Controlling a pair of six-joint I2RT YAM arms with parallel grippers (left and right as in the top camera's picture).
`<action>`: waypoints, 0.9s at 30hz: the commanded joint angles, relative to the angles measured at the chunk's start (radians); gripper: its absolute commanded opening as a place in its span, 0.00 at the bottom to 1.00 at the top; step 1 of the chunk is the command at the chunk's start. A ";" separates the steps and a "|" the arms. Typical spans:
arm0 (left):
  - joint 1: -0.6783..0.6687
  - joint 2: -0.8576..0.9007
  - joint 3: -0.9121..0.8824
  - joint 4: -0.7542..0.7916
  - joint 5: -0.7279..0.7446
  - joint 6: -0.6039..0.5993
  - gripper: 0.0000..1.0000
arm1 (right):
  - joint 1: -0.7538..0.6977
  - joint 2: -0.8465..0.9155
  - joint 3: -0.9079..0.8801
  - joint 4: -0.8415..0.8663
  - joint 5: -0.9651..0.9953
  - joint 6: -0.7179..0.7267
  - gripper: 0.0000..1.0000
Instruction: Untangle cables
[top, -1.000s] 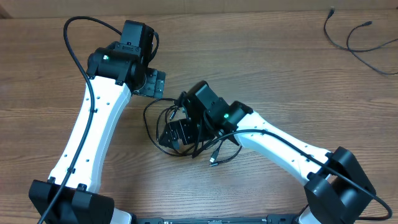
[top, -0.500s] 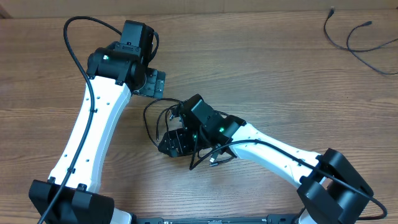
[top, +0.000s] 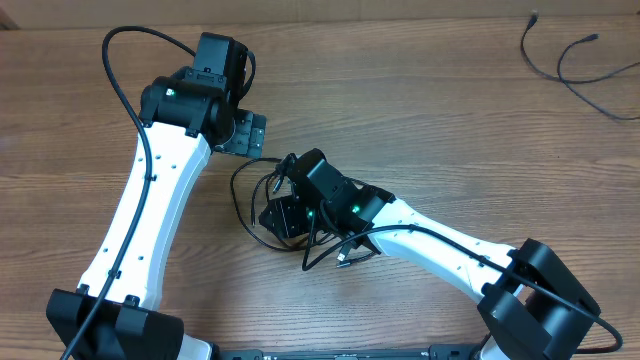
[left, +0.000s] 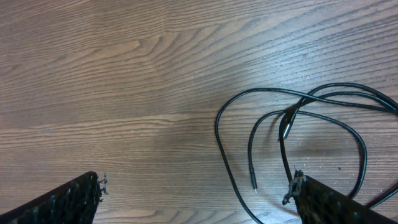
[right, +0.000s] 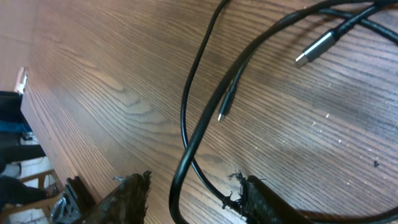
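Note:
The cables (top: 238, 192) lie in a tangle of thin black loops mid-table, partly under my right arm. My right gripper (top: 281, 217) is low over the tangle. In the right wrist view its fingers stand part-way apart on either side of one cable loop (right: 185, 134), and the right gripper (right: 193, 186) is open, not pinching it. A silver plug (right: 317, 46) and a thin plug tip (right: 224, 109) lie beyond. My left gripper (top: 246, 133) hovers wide open just above and left of the tangle. In its wrist view, cable loops (left: 219, 134) run between the left gripper's (left: 196, 188) fingers.
Another thin black cable (top: 577, 62) lies apart at the far right corner of the wooden table (top: 430, 110). A small plug (top: 343, 258) pokes out beneath my right arm. Thick arm cables arch over both arms.
My right gripper has sunk slightly left into the tangle and its fingers have narrowed from wide open around a cable loop. The left arm has not moved.

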 joint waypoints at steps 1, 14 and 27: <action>0.000 0.006 -0.005 0.003 -0.012 0.015 1.00 | 0.001 0.023 -0.006 0.007 0.010 0.000 0.36; 0.000 0.006 -0.005 0.003 -0.012 0.015 1.00 | 0.001 0.047 -0.006 0.008 0.009 0.000 0.18; 0.000 0.006 -0.005 0.003 -0.012 0.015 0.99 | -0.090 -0.034 -0.006 -0.093 -0.057 0.000 0.04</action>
